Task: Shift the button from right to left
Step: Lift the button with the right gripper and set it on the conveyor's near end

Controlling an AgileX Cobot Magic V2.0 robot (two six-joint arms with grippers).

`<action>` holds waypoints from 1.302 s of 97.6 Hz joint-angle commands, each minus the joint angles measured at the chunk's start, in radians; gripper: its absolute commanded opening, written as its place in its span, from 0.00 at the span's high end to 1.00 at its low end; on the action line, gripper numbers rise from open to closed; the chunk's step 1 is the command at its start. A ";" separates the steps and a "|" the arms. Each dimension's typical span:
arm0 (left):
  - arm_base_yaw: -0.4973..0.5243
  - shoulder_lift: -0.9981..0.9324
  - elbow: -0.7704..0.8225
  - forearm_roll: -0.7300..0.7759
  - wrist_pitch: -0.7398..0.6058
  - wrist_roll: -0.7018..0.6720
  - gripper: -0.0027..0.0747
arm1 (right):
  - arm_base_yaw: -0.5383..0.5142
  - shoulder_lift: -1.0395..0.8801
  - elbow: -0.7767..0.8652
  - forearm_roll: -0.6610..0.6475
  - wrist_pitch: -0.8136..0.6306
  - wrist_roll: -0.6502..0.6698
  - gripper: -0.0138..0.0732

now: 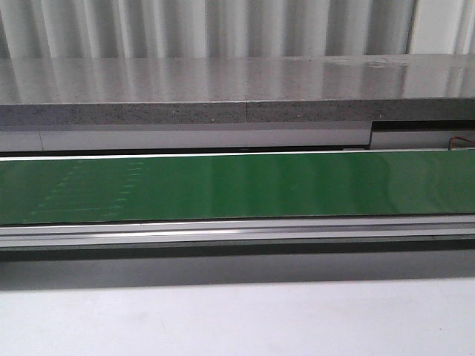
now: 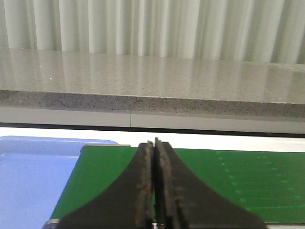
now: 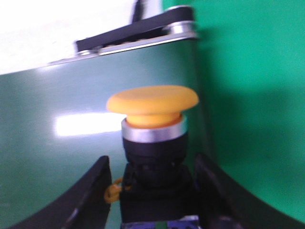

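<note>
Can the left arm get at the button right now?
Probably not: the button sits between the right gripper's jaws, while the left gripper is shut over the belt's other end.

1 button [image 3: 152, 143], 2 grippers, 1 tray [image 2: 28, 171]

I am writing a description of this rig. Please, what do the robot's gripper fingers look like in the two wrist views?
In both wrist views the fingers are matte black and curve broadly outward toward their bases. The left gripper fingers show worn, rust-brown specks along their inner edges. The right gripper fingers look plain black. A thin wire shows between the right gripper fingers, but no markings are visible.
</note>
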 commanded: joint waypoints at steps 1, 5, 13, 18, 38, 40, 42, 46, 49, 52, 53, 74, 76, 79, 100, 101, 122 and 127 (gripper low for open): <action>0.002 -0.034 0.025 -0.007 -0.078 -0.007 0.99 | 0.028 -0.038 -0.025 0.014 -0.018 -0.001 0.61; 0.002 -0.034 0.025 -0.007 -0.078 -0.007 0.99 | 0.038 -0.032 -0.025 0.013 -0.018 0.006 0.61; 0.002 -0.034 0.025 -0.007 -0.078 -0.007 0.99 | 0.047 -0.013 -0.025 0.012 -0.018 0.008 0.61; 0.002 -0.034 0.025 -0.007 -0.078 -0.007 0.99 | 0.048 0.001 -0.025 0.012 -0.017 0.009 0.61; 0.002 -0.034 0.025 -0.007 -0.078 -0.007 0.99 | 0.048 0.047 -0.025 0.012 -0.018 0.015 0.61; 0.002 -0.034 0.025 -0.007 -0.078 -0.007 0.99 | 0.048 0.051 -0.025 0.011 -0.018 0.015 0.61; 0.002 -0.034 0.025 -0.007 -0.078 -0.007 0.99 | 0.048 0.055 -0.025 0.011 -0.017 0.015 0.61; 0.002 -0.034 0.025 -0.007 -0.078 -0.007 0.99 | 0.048 0.065 -0.025 0.011 -0.015 0.015 0.61; 0.002 -0.034 0.025 -0.007 -0.078 -0.007 0.99 | 0.048 0.072 -0.025 0.011 -0.013 0.015 0.61; 0.002 -0.034 0.025 -0.007 -0.078 -0.007 0.99 | 0.048 0.079 -0.025 0.011 -0.010 0.015 0.61; 0.002 -0.034 0.025 -0.007 -0.078 -0.007 0.99 | 0.048 0.081 -0.025 0.011 -0.008 0.015 0.61; 0.002 -0.034 0.025 -0.007 -0.078 -0.007 0.99 | 0.051 0.089 -0.025 0.011 0.008 0.015 0.45; 0.002 -0.034 0.025 -0.007 -0.078 -0.007 0.99 | 0.051 0.089 -0.025 0.011 0.008 0.015 0.43; 0.002 -0.034 0.025 -0.007 -0.078 -0.007 0.99 | 0.051 0.089 -0.025 0.011 0.010 0.015 0.38; 0.002 -0.034 0.025 -0.007 -0.078 -0.007 0.99 | 0.051 0.086 -0.026 0.014 0.012 0.015 0.15; 0.002 -0.034 0.025 -0.007 -0.078 -0.007 0.99 | 0.051 0.085 -0.026 0.015 0.012 0.015 0.15; 0.002 -0.034 0.025 -0.007 -0.078 -0.007 0.99 | 0.076 0.001 -0.026 0.018 -0.019 0.004 0.13; 0.002 -0.034 0.025 -0.007 -0.078 -0.007 0.99 | 0.091 -0.033 -0.026 0.017 -0.027 -0.011 0.13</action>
